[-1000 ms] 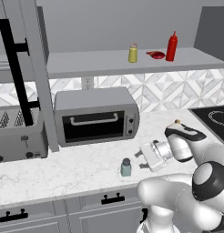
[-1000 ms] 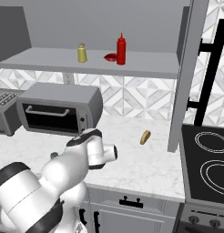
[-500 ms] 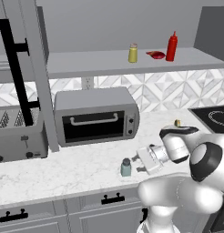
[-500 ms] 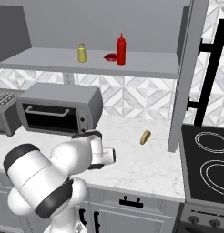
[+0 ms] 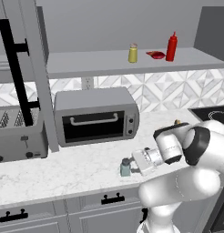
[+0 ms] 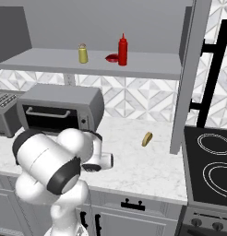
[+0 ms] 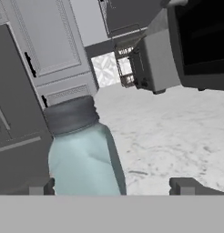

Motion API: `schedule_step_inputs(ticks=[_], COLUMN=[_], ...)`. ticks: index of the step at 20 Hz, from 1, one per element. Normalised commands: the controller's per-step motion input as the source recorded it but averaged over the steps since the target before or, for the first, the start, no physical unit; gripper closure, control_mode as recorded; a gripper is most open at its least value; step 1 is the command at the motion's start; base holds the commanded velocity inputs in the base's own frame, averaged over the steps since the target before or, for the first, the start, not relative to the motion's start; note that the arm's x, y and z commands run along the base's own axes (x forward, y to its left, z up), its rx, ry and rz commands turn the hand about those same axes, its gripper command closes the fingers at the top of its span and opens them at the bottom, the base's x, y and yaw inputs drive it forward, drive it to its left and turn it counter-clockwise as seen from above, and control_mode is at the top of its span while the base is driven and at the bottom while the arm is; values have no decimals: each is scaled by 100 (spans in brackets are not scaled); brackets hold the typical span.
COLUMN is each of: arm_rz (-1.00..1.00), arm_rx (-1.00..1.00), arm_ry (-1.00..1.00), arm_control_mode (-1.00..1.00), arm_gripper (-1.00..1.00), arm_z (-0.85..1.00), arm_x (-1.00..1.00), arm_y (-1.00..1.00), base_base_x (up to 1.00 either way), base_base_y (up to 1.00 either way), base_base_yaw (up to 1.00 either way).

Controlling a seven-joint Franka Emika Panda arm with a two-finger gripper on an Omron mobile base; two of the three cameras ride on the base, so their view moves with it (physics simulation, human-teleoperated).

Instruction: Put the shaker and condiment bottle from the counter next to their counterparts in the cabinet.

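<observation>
The pale blue-grey shaker (image 5: 125, 167) with its dark cap stands upright on the marbled counter (image 5: 63, 170), in front of the toaster oven. My gripper (image 5: 133, 166) reaches it from the right, level with it. In the hand view the shaker (image 7: 82, 152) stands between my open fingertips (image 7: 191, 185), close to the left one, with a wide gap to the right one. The red condiment bottle (image 5: 171, 47) stands on the cabinet shelf (image 5: 86, 61) beside the flat red thing (image 5: 155, 55) and the yellow shaker (image 5: 133, 53). From the right base view the bottle (image 6: 122, 50) and yellow shaker (image 6: 82, 53) stand apart.
A silver toaster oven (image 5: 95, 116) sits just behind the shaker, with a toaster (image 5: 18, 134) to its left. The open cabinet door (image 5: 34, 73) with its black bar handle hangs over the counter's left. A small tan thing (image 6: 146, 138) lies near the stove (image 6: 212, 166).
My hand has slid left along the counter until its fingers flank the shaker, and the elbow has swung. The shaker and the shelf items have not moved.
</observation>
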Motion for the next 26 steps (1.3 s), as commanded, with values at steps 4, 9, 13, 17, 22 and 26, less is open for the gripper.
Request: schedule_step_inputs(ticks=[4,9,13,17,22,26], arm_rz=[-9,-5,4,10,4,-4], arm_rx=[2,3,2,7,9,13], arm_ry=[9,8,5,1,11,26], arm_control_mode=[-100,-100,-100,-100,-100,-100], arm_gripper=[-100,-100,-100,-100,-100,-100], arm_z=[-35,-44,-91,-100,-92,-68], arm_x=[-17,-35,-86,-100,-94,-59], arm_y=[45,35,13,15,36,68], base_base_x=[0,0,0,0,0,0], base_base_y=[0,0,0,0,0,0], base_base_yaw=[0,0,0,0,0,0])
